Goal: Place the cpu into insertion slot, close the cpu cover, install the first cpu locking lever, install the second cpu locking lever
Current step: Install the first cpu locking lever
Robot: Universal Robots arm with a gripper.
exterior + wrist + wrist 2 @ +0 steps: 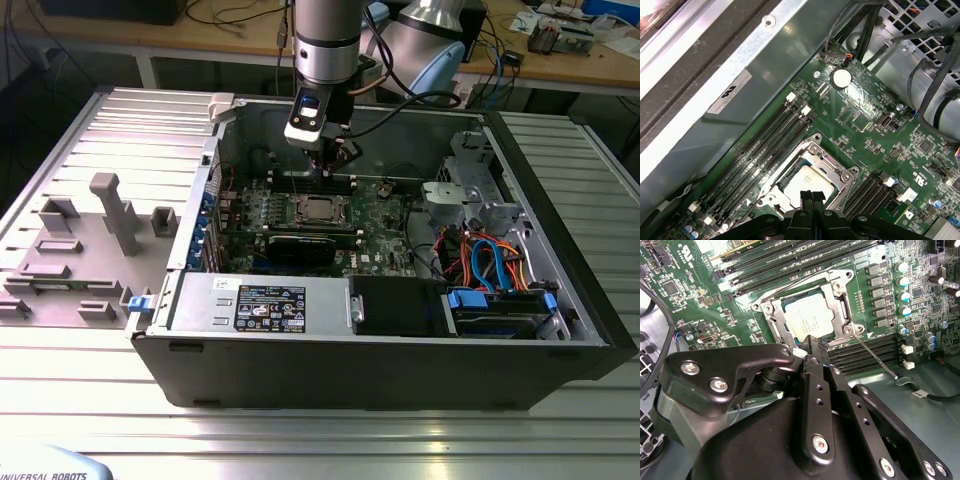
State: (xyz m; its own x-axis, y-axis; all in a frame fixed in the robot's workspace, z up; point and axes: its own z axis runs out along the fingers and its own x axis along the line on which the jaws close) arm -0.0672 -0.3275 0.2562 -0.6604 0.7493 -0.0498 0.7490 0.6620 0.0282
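Hovering our gripper (809, 340), fingers pinched together and empty, beside the closed cpu cover (840, 300) over the cpu (807, 315), we'd press each lever squarely.

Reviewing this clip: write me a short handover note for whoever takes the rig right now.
Gripper: jaws shut, holding nothing, tips poised just over the edge of the insertion slot.
Cpu: already seated in the slot on the green motherboard.
Cpu cover: lies flat around the chip, looks closed.
Locking levers: one thin lever stands out loose from the socket corner, not latched; the other's state is unclear.
Left: lever work.
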